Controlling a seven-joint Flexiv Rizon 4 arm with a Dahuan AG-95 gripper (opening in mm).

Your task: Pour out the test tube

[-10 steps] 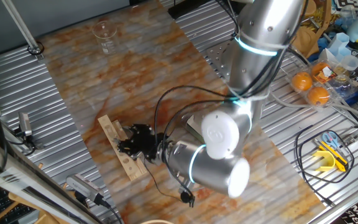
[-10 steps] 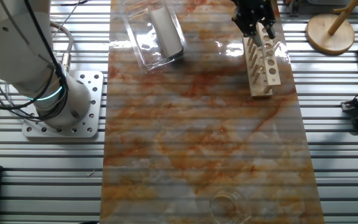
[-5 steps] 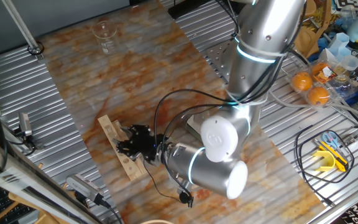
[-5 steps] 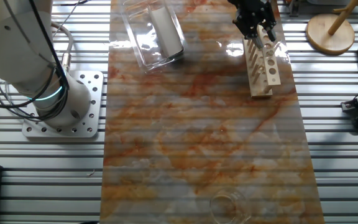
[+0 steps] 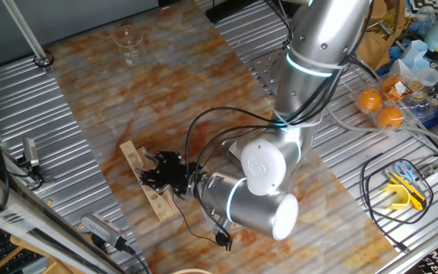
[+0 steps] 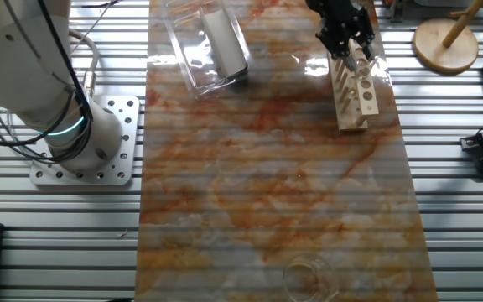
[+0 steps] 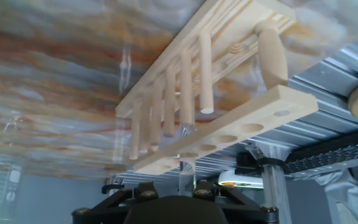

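A clear glass test tube (image 7: 186, 163) stands in a hole of the wooden rack (image 7: 229, 127), away from the rack's end nearest the hand. My black gripper (image 5: 160, 169) sits over the middle of the rack (image 5: 135, 158). In the other fixed view the gripper (image 6: 352, 49) is at the rack's far end (image 6: 360, 96), its fingers close together round the pale tube. In the hand view the tube runs down to the hand's black body (image 7: 166, 208); the fingertips are hidden. An empty glass beaker (image 5: 128, 39) stands far off on the mat, also seen in the other fixed view (image 6: 309, 277).
A clear plastic box (image 6: 208, 42) holding a white block lies on the mat left of the rack. The arm's base plate (image 6: 99, 159) is bolted beside the mat. Oranges (image 5: 380, 106), cables and tools lie on the metal table at the right.
The gripper has shifted slightly along the rack, away from the arm's base. The rack and the beaker have not moved.
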